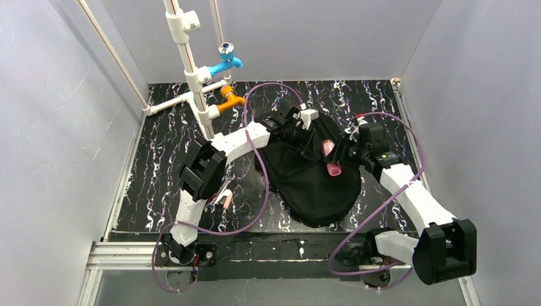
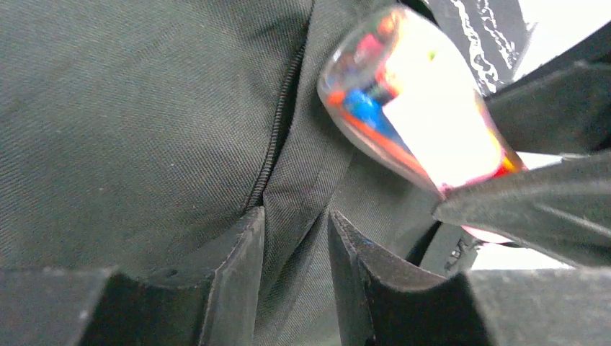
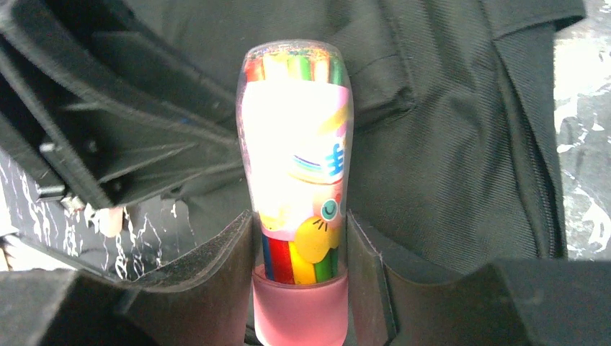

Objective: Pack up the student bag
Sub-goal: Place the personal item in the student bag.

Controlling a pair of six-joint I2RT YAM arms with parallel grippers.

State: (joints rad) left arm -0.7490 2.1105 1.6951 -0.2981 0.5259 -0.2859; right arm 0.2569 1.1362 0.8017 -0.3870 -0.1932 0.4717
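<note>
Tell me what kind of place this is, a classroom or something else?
Not a classroom; it looks like a robot test cell. Plain white walls box in a black marbled table, a mock pipe rig with taps stands at the back, and two arms work over a black student bag.

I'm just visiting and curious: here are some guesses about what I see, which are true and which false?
1. The right tool holds a clear tube of coloured pens. True.
2. The black backpack lies on the table, between the two arms. True.
3. The left tool is clamped on the pen tube. False: its fingers sit either side of a fold of backpack fabric by the zipper.
4. The tube has a blue cap. False: the cap is pink.
5. A blue tap is mounted on the white pipes. True.
</note>
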